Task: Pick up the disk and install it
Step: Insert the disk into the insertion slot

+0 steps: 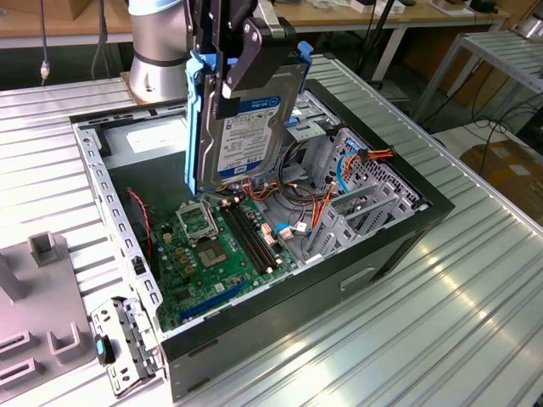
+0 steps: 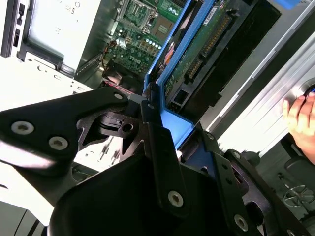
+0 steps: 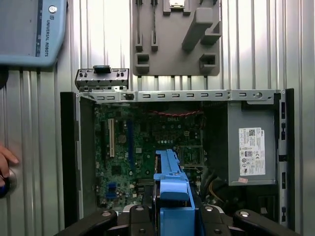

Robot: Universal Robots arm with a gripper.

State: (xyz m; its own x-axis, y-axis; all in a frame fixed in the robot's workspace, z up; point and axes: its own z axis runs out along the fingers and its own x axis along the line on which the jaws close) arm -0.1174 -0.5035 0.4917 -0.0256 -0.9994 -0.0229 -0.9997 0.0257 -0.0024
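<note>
While the claw (image 1: 240,91) is clamped shut on its flat faces, the disk (image 1: 250,136) hangs upright on edge over the open computer case (image 1: 403,242), above the motherboard (image 1: 204,263). Bottom edge looks clear of the board, hard to be sure. Case sits on ribbed metal surface (image 1: 407,339); person's hand (image 3: 6,160) beside the case.
</note>
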